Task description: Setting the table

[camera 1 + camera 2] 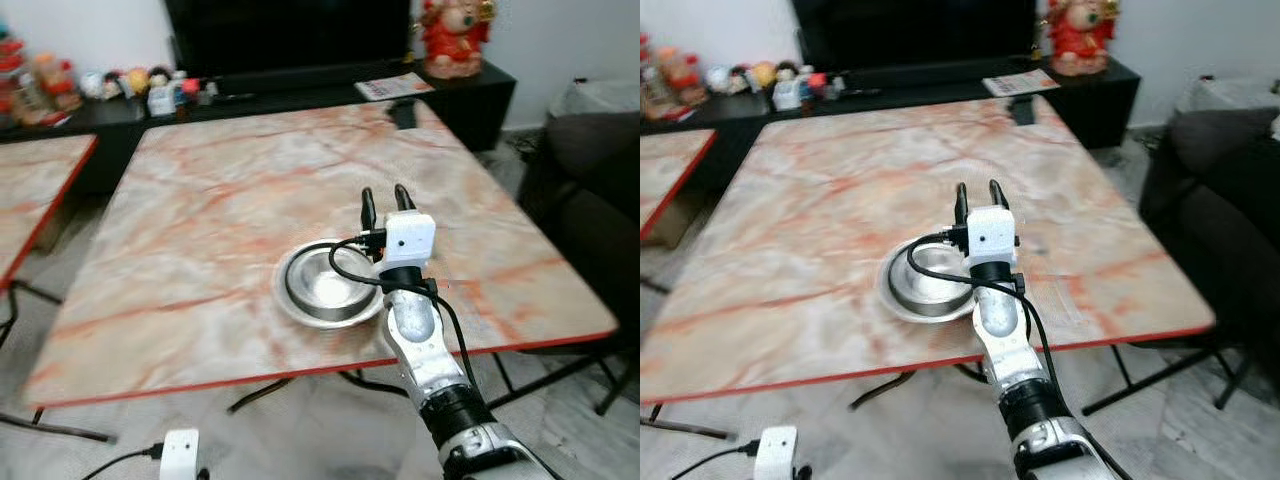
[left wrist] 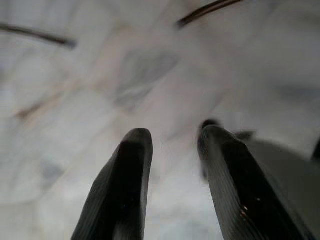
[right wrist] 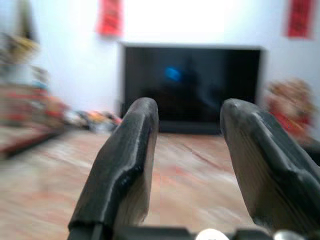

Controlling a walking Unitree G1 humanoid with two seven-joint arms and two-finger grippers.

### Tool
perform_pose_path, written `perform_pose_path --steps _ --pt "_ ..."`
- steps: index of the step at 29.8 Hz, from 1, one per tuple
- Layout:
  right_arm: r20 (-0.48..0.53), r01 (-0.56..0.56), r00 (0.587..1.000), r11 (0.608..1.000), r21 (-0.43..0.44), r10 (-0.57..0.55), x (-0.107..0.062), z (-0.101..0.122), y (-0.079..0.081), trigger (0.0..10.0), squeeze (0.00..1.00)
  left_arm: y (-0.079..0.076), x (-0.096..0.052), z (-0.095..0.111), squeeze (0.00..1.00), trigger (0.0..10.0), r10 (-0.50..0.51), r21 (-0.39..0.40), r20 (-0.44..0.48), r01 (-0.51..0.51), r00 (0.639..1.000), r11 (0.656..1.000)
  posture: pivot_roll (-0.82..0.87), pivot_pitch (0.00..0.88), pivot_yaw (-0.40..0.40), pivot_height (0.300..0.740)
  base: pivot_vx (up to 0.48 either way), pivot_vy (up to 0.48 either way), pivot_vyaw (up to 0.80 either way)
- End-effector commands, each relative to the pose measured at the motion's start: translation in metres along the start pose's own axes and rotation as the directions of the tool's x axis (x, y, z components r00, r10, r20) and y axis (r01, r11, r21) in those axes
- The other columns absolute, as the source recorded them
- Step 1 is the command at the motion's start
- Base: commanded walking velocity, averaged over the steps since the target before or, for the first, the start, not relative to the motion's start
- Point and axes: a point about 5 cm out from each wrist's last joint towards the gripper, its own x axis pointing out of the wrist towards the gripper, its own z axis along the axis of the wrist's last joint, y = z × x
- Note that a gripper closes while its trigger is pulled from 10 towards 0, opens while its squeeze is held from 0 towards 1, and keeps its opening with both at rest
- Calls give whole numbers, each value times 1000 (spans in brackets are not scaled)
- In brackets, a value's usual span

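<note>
A steel bowl (image 1: pixel 326 286) rests on a round plate (image 1: pixel 287 305) near the front edge of the marble table (image 1: pixel 220 200). My right gripper (image 1: pixel 385 203) hovers just beyond the bowl's right rim, open, with nothing between its black fingers (image 3: pixel 125 170). It points across the table toward the TV. In the left wrist view, my left gripper (image 2: pixel 172 137) is open and empty, hanging over the pale floor. Its white wrist (image 1: pixel 180 452) shows low at the front left, below the table.
A dark TV (image 1: pixel 290 35) stands on a low black cabinet (image 1: pixel 470 90) beyond the table, with small figurines (image 1: pixel 150 88) and a red statue (image 1: pixel 455 35). A second marble table (image 1: pixel 35 190) is at the left. A dark sofa (image 1: pixel 595 210) is at the right.
</note>
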Motion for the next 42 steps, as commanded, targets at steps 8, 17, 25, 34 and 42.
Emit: perform_pose_path --steps 8,17,25,34,42 --pt "5 -2 1000 1000 -17 2 -4 1 -11 10000 0 -2 -1 -2 0 10000 2 8 3 -2 1000 1000 -7 0 55 740 0 480 0" --pt "-47 -34 998 998 -44 32 -18 -11 -18 10000 0 -2 -2 -7 0 10000 11 2 -4 -11 1000 1000 21 0 24 740 0 480 0" --pt "-132 -84 989 992 -93 71 -35 -28 -28 10000 0 -5 -3 -9 0 10000 22 -31 -4 -22 1000 999 26 0 1 740 0 480 0" --pt "-160 -94 984 989 -111 76 -43 -32 -32 10000 0 -5 -4 -13 0 10000 35 -56 -12 -36 999 998 20 0 3 740 0 480 0" --pt "-161 -118 982 985 -122 98 -46 -31 -31 10000 0 -5 -3 -12 0 10000 40 -66 -10 -40 999 997 15 0 -1 740 0 480 0"
